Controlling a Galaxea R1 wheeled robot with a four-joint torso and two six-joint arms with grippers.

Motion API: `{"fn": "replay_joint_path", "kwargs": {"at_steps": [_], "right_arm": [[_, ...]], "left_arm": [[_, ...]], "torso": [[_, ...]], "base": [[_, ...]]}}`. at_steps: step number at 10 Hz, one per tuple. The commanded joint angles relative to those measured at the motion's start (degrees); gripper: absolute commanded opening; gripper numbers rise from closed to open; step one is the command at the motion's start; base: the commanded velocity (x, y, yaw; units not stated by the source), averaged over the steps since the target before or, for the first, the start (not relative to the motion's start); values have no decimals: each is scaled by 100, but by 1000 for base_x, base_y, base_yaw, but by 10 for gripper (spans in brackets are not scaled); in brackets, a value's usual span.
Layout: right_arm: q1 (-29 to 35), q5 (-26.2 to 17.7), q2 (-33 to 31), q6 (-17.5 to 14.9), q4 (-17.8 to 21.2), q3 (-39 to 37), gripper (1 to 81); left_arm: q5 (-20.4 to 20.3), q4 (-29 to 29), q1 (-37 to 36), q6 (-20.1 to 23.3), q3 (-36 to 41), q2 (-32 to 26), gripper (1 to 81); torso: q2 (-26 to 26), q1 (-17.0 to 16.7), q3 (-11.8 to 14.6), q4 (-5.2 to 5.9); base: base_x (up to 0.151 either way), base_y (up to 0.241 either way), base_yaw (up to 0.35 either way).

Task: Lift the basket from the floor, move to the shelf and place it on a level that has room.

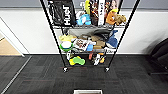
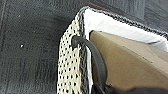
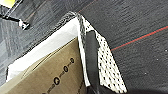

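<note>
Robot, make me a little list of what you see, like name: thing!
basket: cream woven basket, dotted weave, dark rim, dark handles
inside basket: brown cardboard box, white lining
floor: dark grey carpet under the basket
shelf: black wire rack on small wheels, straight ahead against a white wall
shelf goods: crowded toys, bags and boxes on its tiers

Bare floor [image 1: 37, 75] between basket [image 1: 88, 91] and shelf [image 1: 87, 50], its visible tiers crowded with goods [image 1: 85, 45]
</note>
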Motion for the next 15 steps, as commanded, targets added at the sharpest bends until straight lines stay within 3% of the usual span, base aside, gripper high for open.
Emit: {"fn": "replay_joint_path", "kwargs": {"at_steps": [1, 5, 7, 10, 12, 15], "right_arm": [[659, -280, -34, 122, 254, 374, 10], [633, -253, -359, 131, 237, 989, 10], [633, -253, -473, 131, 228, 1156, 10], [606, -253, -517, 113, 210, 1341, 10], [606, -218, -517, 113, 210, 1376, 10], [589, -218, -544, 104, 193, 1429, 10]], "left_arm": [[361, -237, -613, -48, 411, -53, 10], [440, -237, -622, -39, 647, -149, 10], [423, -237, -622, -48, 928, -324, 10], [388, -237, -613, -127, 1333, -597, 10], [379, -237, -622, -127, 1395, -624, 10], [405, -237, -613, -127, 1395, -650, 10]], "torso": [[553, -356, 374, 0], [1338, -867, 839, 0], [1714, -1119, 676, 0], [2219, -1444, 736, 0], [2601, -1691, 1305, 0], [3045, -1971, 1657, 0]], "base": [[0, 0, 0], [0, 0, 0], [0, 0, 0], [0, 0, 0], [0, 0, 0], [0, 0, 0]]}}
